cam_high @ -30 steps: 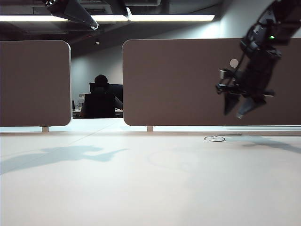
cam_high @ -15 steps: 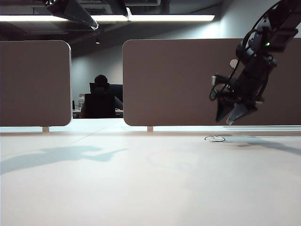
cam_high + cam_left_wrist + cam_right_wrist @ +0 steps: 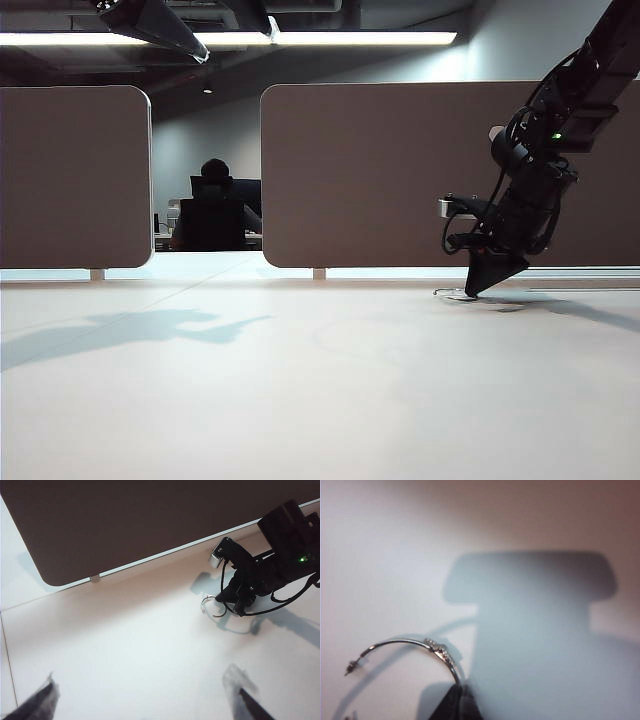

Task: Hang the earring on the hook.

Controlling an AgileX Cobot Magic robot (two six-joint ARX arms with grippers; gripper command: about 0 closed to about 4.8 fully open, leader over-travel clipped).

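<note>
The earring (image 3: 405, 641), a thin silver wire hoop, lies on the white table. My right gripper (image 3: 460, 700) is down at the table with its dark tips shut on the hoop's wire. In the exterior view the same gripper (image 3: 481, 287) touches the table at the right, and a bit of the earring (image 3: 447, 293) shows beside its tip. The hook (image 3: 495, 132), a pale hexagonal button, sits on the grey panel above, partly behind the right arm. My left gripper (image 3: 142, 700) hangs open high over the table, with the earring (image 3: 204, 603) far ahead of it.
Two grey partition panels (image 3: 380, 170) stand along the table's far edge with a gap between them. A person in a chair (image 3: 213, 210) sits beyond that gap. The left arm (image 3: 150, 20) is high at the upper left.
The right arm came down from in front of the panel to the table. Its jaws went from apart to shut on the earring. The left arm kept still.
</note>
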